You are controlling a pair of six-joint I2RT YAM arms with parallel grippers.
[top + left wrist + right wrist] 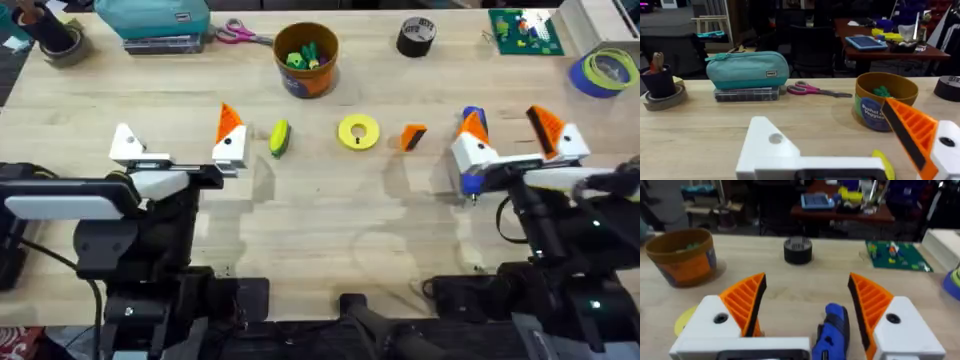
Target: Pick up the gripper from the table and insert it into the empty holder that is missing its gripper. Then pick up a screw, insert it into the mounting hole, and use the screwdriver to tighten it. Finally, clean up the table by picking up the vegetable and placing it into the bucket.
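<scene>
Orange gripper [413, 137] lies loose on the table [330, 230], btwn the yellow ring [358, 132] and the right arm's fingers, touched by nothing. Holder [127, 144] w/o a pad is the left arm's outer white bracket; in left wrist view it's the bare white tip [768, 145] w/ a round hole, opposite the finger that carries an orange ribbed pad [912, 131].

Left gripper [178, 146] is spread wide, nothing btwn the fingers. Vegetable [279, 138], yellow w/ green end, lies just beside its padded finger, on the ring's side; a yellow sliver of it [884, 165] shows in left wrist view.

Right gripper [515, 140] also spread apart, both orange pads on. Blue screwdriver [470, 150] sits by its inner finger; in right wrist view the blue body [832, 332] stands in the gap btwn the pads w/o clear contact on either, so can't call it gripped.

Bucket [306, 58] stands farther back near table centre, small green and yellow pieces inside; it's also in left wrist view [885, 100] and right wrist view [682, 255]. Black tape roll [416, 37] is off to the bucket's right, scissors [240, 35] and teal pouch [160, 20] to its left. Green board [522, 30] and blue tape roll [606, 72] sit at the far right corner.
</scene>
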